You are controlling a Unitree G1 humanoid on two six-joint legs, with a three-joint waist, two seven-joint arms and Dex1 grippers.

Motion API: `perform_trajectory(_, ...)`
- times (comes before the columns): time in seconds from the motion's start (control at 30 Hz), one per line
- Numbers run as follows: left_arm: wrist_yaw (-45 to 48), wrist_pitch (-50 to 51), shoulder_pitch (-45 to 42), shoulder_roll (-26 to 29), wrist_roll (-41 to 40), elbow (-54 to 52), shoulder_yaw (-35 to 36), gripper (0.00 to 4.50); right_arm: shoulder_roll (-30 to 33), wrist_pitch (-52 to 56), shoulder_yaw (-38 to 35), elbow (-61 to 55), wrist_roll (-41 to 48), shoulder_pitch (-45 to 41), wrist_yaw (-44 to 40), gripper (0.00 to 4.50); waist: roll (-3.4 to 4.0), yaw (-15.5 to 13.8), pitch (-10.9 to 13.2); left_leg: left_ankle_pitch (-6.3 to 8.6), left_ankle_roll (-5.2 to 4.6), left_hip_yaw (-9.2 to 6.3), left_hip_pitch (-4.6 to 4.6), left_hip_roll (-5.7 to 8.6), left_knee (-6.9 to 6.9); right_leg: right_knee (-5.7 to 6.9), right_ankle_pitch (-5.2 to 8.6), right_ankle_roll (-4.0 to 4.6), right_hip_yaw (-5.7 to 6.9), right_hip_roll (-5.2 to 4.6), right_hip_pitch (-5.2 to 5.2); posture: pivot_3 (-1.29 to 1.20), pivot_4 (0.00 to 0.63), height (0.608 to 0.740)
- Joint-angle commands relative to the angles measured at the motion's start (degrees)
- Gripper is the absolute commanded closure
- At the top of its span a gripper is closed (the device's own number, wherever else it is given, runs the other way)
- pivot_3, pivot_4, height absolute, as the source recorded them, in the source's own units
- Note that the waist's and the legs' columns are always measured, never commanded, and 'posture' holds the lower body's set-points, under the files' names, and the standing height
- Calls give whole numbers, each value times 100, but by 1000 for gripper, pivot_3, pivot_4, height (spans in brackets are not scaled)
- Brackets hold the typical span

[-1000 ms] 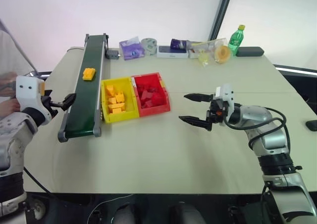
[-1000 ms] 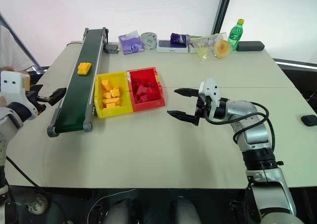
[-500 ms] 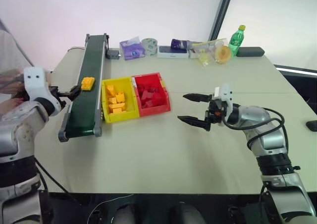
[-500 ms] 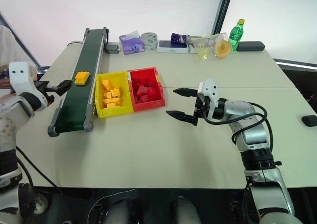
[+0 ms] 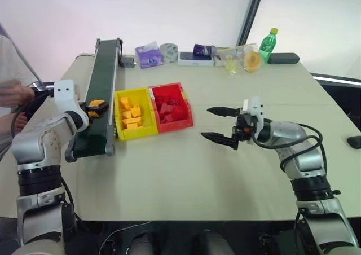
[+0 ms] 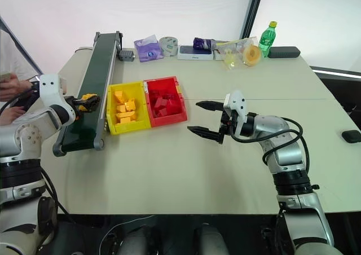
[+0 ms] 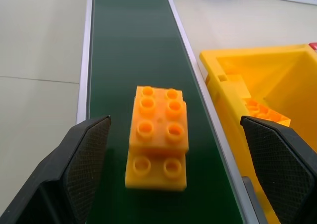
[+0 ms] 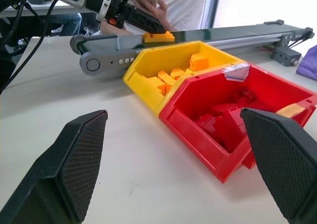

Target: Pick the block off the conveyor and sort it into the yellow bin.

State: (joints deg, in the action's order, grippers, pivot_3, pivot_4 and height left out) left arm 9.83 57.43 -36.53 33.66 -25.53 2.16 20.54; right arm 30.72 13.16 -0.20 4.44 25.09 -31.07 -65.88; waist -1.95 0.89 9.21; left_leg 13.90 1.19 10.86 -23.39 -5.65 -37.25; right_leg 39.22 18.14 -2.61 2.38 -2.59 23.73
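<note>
1. A pale beige table (image 5: 186,159) stands before a white wall, with a dark green conveyor (image 5: 101,91) in a grey frame running along its left side.
2. The far edge holds a green bottle (image 5: 267,45), a purple packet (image 5: 149,55), a tape roll (image 5: 169,52) and a flat white box (image 5: 196,60).
3. The block (image 7: 158,135), an orange-yellow studded brick piece stacked two layers high, lies flat on the belt, level with the yellow bin (image 5: 135,115).
4. The yellow bin sits just beside the conveyor and holds several yellow bricks; the red bin (image 5: 170,106) touches its other side and holds red bricks.
5. The left gripper (image 5: 92,107) reaches in over the belt, its claw spread wide, one finger on each side of the block and neither touching it.
6. The right gripper (image 5: 221,123) hovers above bare table, well apart from the bins, pointing towards them, its fingers wide apart and holding nothing.
7. A person's hand (image 5: 14,92) shows at the left edge, behind the left arm.
</note>
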Motion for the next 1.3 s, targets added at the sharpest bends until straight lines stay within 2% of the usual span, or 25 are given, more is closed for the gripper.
perform_trajectory(0.03,55,44,50,156,86,-130,-2,873,77,-17,-129,-267,106,3,9,0,0,-1,0,0,0,0,0,0,0,0,0,0,0,0,0,0,150,740)
perform_trajectory(0.17,47,100,46,78,-8,-326,132,2945,93,-33,-139,-231,98,-16,-5,0,0,-3,0,0,0,0,0,0,0,0,0,0,0,0,0,0,150,740)
perform_trajectory(0.2,37,129,20,84,-24,-351,161,3321,94,-41,-141,-220,96,-20,-10,0,0,-3,0,0,0,0,0,0,-1,0,0,0,0,0,0,0,150,740)
perform_trajectory(0.43,91,-100,-156,86,-76,-553,268,3286,97,-86,-139,-148,76,-68,-36,0,0,-8,0,0,0,0,0,0,-1,0,0,0,0,-1,0,0,150,740)
perform_trajectory(0.53,196,-146,-366,-106,-325,-780,285,3286,99,-94,-140,-129,73,-84,-47,0,0,-24,0,0,0,-1,-1,0,-1,0,0,0,0,-2,-2,0,150,740)
perform_trajectory(0.7,630,-191,-301,-205,-432,-1067,-190,3286,107,-3,-156,-214,145,-98,-73,0,0,-8,0,0,0,0,1,2,-1,0,0,-1,0,-1,-3,0,150,740)
perform_trajectory(0.87,287,-643,-665,-788,14,-346,-652,3286,93,-40,-172,-227,121,-54,-8,0,0,-24,0,0,0,-1,1,2,-6,1,0,-1,0,4,-4,0,150,740)
perform_trajectory(1.03,246,-1034,-880,-1069,357,220,-966,3286,118,-27,-198,-299,126,-26,62,0,0,-18,0,0,0,-1,1,6,-8,1,0,-1,0,5,-5,0,150,740)
perform_trajectory(1.1,272,-1088,-906,-1150,315,366,-890,2223,156,-17,-225,-342,132,10,81,0,0,2,0,0,0,-1,1,4,-7,1,0,-1,0,4,-4,0,150,740)
perform_trajectory(1.17,206,-1130,-911,-1127,400,462,-884,1408,185,-14,-246,-369,137,44,102,0,0,10,0,0,0,-1,1,2,-6,1,0,-1,0,4,-4,0,150,740)
perform_trajectory(1.23,234,-1257,-924,-1110,452,467,-912,286,202,2,-259,-405,151,76,122,0,0,1,0,0,0,-1,1,2,-6,1,0,-1,0,4,-3,0,150,740)
perform_trajectory(1.27,211,-1279,-934,-1110,478,450,-916,51,207,5,-257,-421,156,89,133,0,0,-5,0,0,0,-1,1,2,-6,1,0,-1,0,4,-3,0,150,740)
perform_trajectory(1.3,233,-1316,-933,-1091,502,402,-943,51,210,7,-253,-436,157,100,144,0,0,-7,0,0,0,-1,1,2,-7,1,0,-1,0,4,-4,0,150,740)
